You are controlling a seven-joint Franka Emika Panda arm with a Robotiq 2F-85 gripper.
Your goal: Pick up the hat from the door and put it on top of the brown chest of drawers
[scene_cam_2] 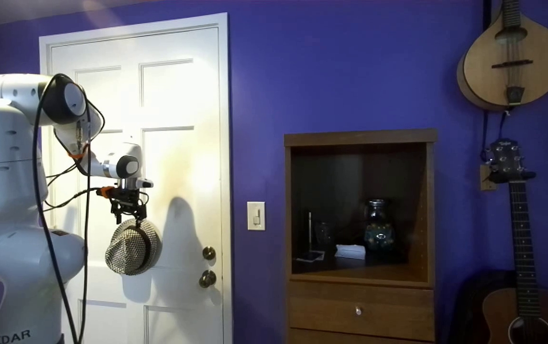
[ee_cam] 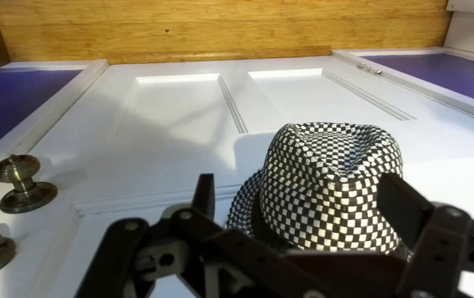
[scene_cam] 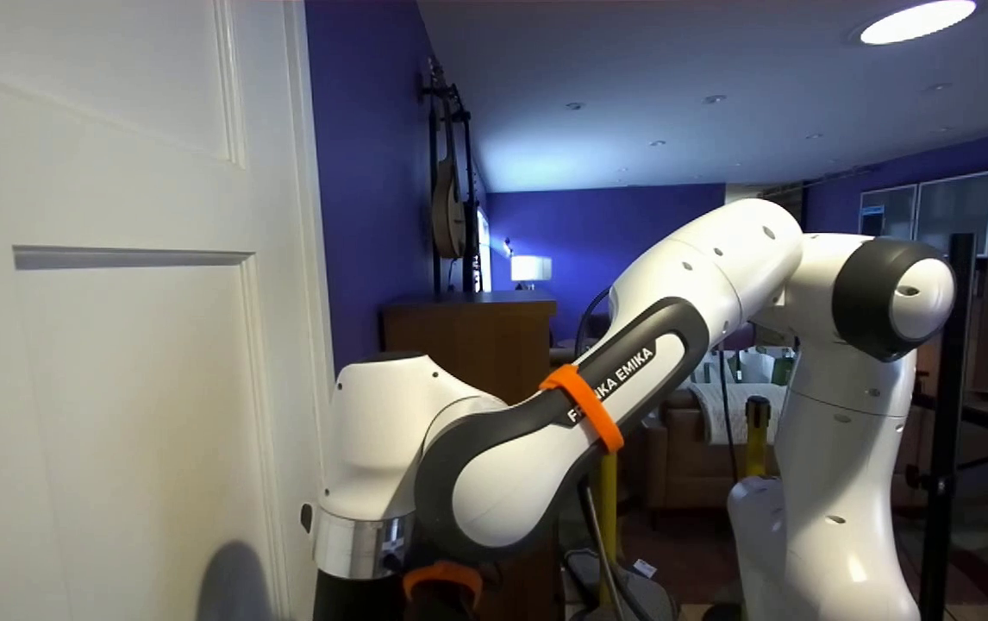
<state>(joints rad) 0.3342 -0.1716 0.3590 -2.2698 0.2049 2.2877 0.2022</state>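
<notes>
The hat (scene_cam_2: 133,248) is a black-and-white checked brimmed hat with a dark band. In an exterior view it hangs against the white door (scene_cam_2: 192,172), left of the knobs; what holds it up is hidden. In the wrist view the hat (ee_cam: 328,194) has its creased crown facing the camera. My gripper (scene_cam_2: 129,217) is just above the hat's top edge. In the wrist view its fingers (ee_cam: 299,184) are wide apart, the right one overlapping the crown's edge; contact cannot be told. The brown chest of drawers (scene_cam_2: 360,137) stands right of the door; its top also shows (scene_cam: 468,302).
Brass knobs (scene_cam_2: 208,278) stick out of the door near its right edge. A light switch (scene_cam_2: 256,216) is on the purple wall. The chest's open shelf holds a dark vase (scene_cam_2: 378,234). Guitars (scene_cam_2: 513,62) hang right of the chest. Loose cables (scene_cam_2: 47,210) run along the arm.
</notes>
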